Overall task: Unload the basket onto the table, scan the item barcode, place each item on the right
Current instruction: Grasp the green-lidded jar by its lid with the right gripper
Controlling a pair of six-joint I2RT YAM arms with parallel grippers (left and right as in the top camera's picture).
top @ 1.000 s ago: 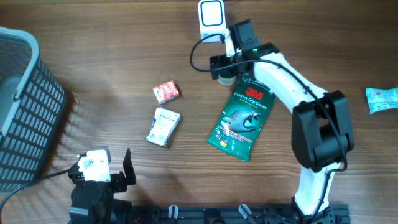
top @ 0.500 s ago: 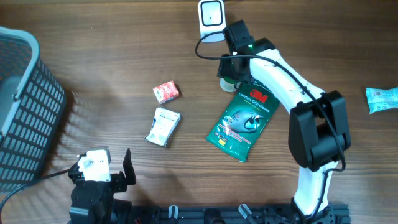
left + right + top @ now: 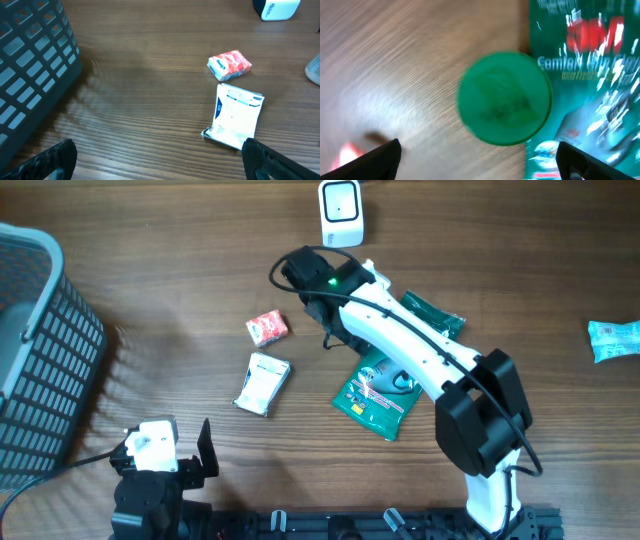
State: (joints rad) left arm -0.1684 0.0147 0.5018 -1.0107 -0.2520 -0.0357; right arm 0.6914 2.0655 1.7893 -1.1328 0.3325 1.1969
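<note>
The white barcode scanner (image 3: 341,212) stands at the table's far edge; its base shows in the left wrist view (image 3: 276,7). My right gripper (image 3: 318,310) hangs left of and below the scanner, open with nothing between its fingers (image 3: 480,165). Its blurred wrist view looks down on a round green-lidded item (image 3: 505,97) beside a green 3M package (image 3: 590,75). In the overhead view the arm crosses that package (image 3: 378,392) and hides the round item. My left gripper (image 3: 200,455) rests open at the near left edge (image 3: 160,165).
A red packet (image 3: 267,327) (image 3: 229,65) and a white pouch (image 3: 262,383) (image 3: 234,115) lie left of centre. A dark mesh basket (image 3: 40,350) (image 3: 30,60) fills the far left. A teal packet (image 3: 612,340) lies at the right edge.
My right gripper has swung away from the scanner, left and toward the near side, and the arm now lies across the 3M package. The left arm has not moved.
</note>
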